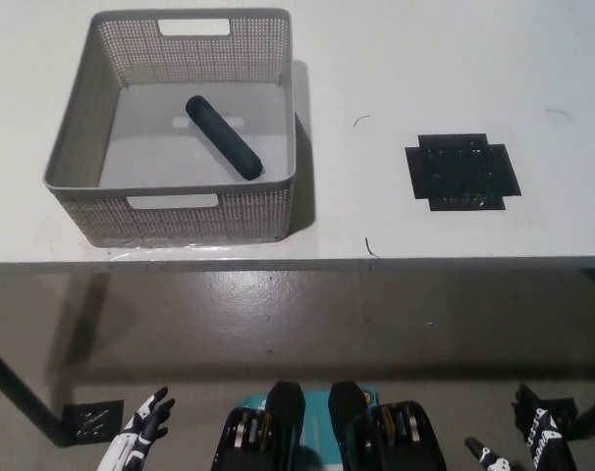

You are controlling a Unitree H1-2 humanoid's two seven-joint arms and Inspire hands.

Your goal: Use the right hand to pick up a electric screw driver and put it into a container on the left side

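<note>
a dark electric screwdriver (222,137) lies diagonally on the floor of a grey perforated container (175,211) standing on the left part of the white tabletop (425,59). to the right, well apart from the container, a black cross-shaped patch (462,171) lies flat on the tabletop. both of the robot's hands hang low, below the tabletop's front edge: the white left hand (138,434) at the lower left holds nothing, its fingers spread apart, while the black right hand (538,439) sits at the lower right corner, cut off by the frame, but plainly open and holding nothing.
</note>
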